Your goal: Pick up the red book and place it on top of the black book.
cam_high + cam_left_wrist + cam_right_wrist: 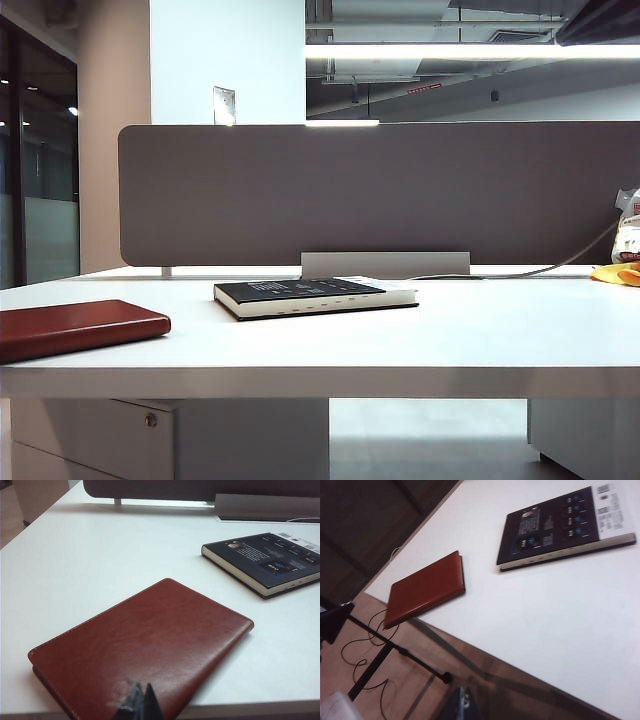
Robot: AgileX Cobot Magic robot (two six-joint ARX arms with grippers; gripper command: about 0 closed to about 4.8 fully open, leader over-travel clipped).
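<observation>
The red book (80, 328) lies flat at the table's front left corner, reaching past the front edge. The black book (300, 292) lies flat near the middle, closer to the divider, its cover with white print facing up. Only my right gripper shows in the exterior view. In the left wrist view my left gripper (141, 700) is shut and empty, hovering at the near edge of the red book (145, 640), with the black book (270, 560) beyond. In the right wrist view my right gripper (462, 700) looks shut, off the table's front edge over the floor, apart from the red book (425, 587) and black book (555, 527).
A grey divider panel (380, 190) closes the back of the white table (450, 330). A yellow item and a bag (625, 262) sit at the far right with a cable. A black stand with cables (395, 647) is on the floor before the table.
</observation>
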